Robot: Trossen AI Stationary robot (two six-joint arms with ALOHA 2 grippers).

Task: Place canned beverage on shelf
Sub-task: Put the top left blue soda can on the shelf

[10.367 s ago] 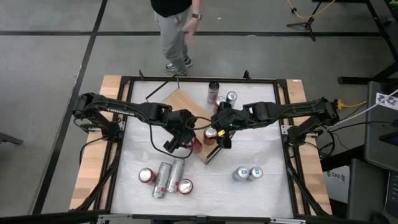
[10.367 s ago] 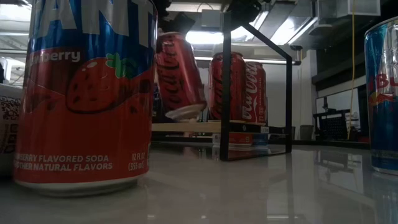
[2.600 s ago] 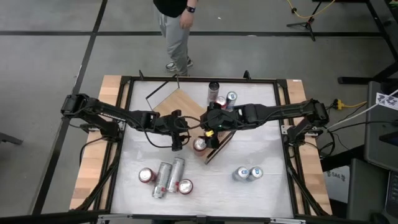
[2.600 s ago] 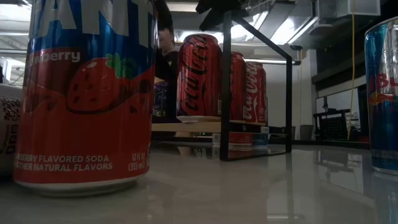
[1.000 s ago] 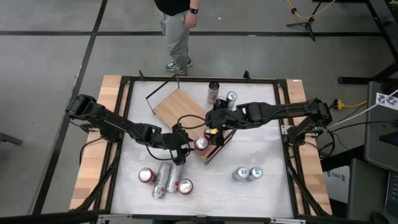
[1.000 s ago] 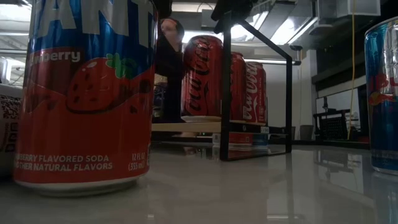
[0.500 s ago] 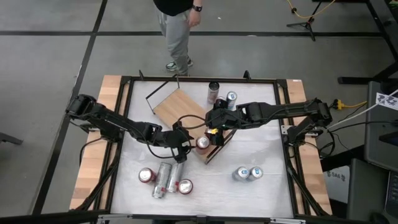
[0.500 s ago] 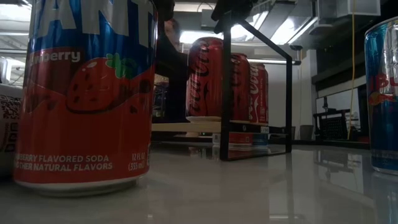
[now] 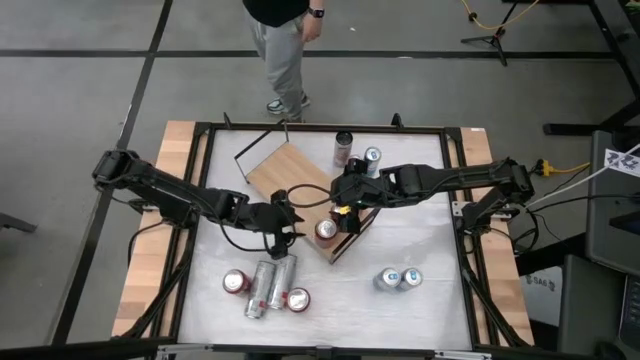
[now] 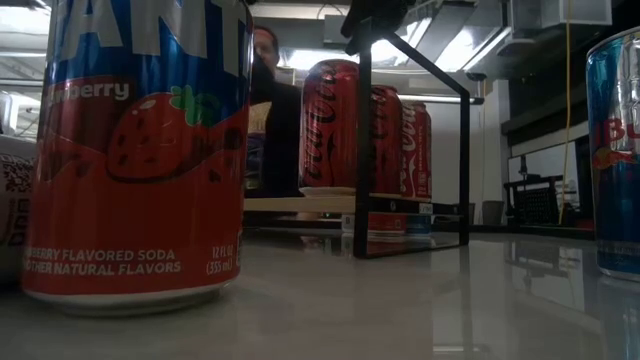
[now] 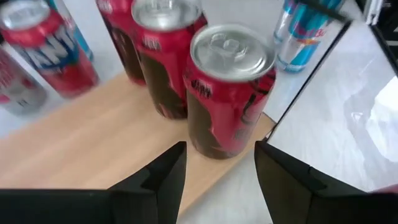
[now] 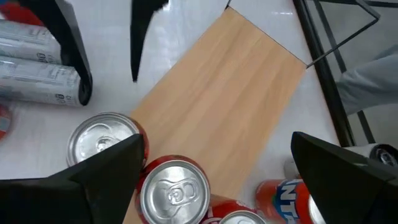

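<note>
High view: both dark arms reach toward the middle of the white table [image 9: 420, 300], meeting near the wooden shelf [image 9: 285, 172], which lies at an angle with thin black wire rails at its ends. The left gripper [image 9: 281, 236] hovers empty just off the shelf's near edge, fingers a little apart and holding nothing; in the left wrist view its two dark fingers [image 11: 165, 177] frame an upright red Coca-Cola can [image 11: 229, 87] standing at the board's corner, clear of both fingers. A second red can [image 11: 163, 50] stands right behind it on the board, with a third partly visible beyond. The right gripper [image 9: 345, 215] is poised over the cans at the shelf's end, jaws spread wide and closed on nothing; the right wrist view looks down between its fingers at silver can tops [image 12: 175, 190] and the bare length of the board [image 12: 233, 99].

Off the shelf, a strawberry Fanta can [image 10: 135, 150] stands large in the low view, silver cans [image 9: 270, 285] lie on their sides near the table's front, and two blue cans [image 9: 398, 279] stand to the right. A person [image 9: 280, 40] stands beyond the table's far edge.
</note>
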